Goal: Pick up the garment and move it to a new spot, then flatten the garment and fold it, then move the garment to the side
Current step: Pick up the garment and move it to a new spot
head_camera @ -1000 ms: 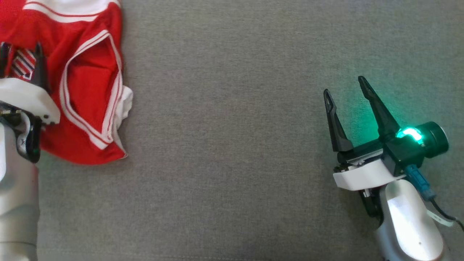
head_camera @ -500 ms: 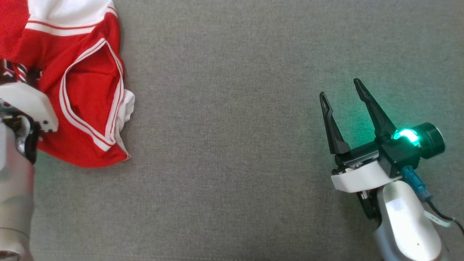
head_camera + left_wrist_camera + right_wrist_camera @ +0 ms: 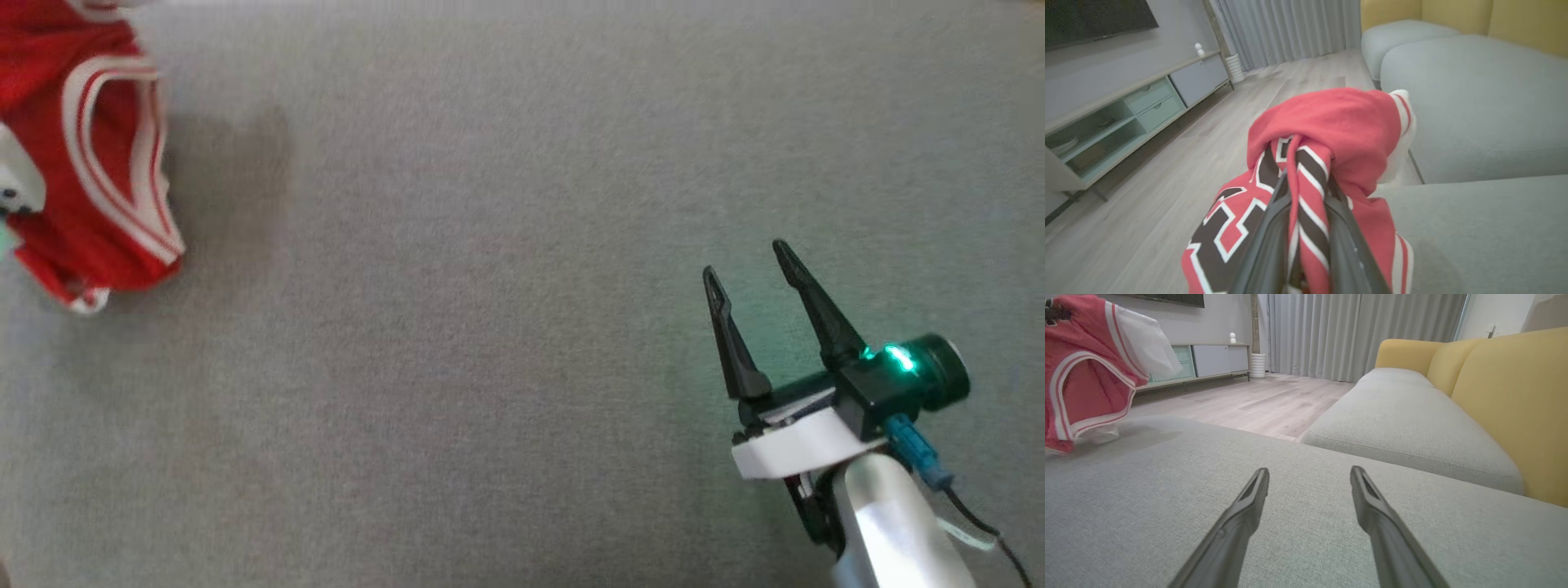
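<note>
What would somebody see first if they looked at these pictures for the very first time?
The bright red jersey with white stripes jumps out, bunched up and pinched in the left pincer, lifted at the far left above the grey cushion. Next comes the right pincer at the lower right, open and empty, with a glowing green light on it.

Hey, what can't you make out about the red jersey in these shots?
- Head view: the garment is blurred and cut off by the left edge.
- Left wrist view: its black lettering, bunched around the left gripper, runs off the bottom edge; unreadable.
- Right wrist view: whether its lowest hem touches the sofa is unclear.
</note>
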You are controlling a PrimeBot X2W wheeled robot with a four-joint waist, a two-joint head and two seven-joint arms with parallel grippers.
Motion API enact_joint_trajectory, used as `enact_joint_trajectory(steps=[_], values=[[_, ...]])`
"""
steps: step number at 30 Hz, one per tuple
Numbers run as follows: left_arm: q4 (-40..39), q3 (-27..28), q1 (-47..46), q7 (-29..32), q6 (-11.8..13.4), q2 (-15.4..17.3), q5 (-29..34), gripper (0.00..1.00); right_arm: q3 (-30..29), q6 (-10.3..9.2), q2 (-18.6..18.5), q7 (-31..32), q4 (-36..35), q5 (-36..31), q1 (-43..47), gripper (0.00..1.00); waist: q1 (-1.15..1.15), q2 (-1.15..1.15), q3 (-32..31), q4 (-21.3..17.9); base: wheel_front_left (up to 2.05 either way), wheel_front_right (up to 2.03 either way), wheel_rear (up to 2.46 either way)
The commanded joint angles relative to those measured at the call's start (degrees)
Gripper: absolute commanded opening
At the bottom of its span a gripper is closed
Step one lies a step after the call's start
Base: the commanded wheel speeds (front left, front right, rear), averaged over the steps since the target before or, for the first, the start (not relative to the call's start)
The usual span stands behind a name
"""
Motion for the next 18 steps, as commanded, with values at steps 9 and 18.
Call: enact_joint_trajectory(steps=[9,18], values=[[-29.17,-3.13,7.43,9.68,0.10,4.50,-12.58,0.00,1.25,0.44,0.61,-0.62,-1.88,4.21,2.68,1.00,0.01,0.00,-6.76,-6.89,0.00,0.00,0.00],[-56.07,-9.00,17.92,19.54,2.65,-1.38,-18.10,0.00,1.60,0.44,0.61,-0.62,-3.06,6.91,3.00,1.00,0.01,0.00,-6.26,-15.77,0.00,0.00,0.00]])
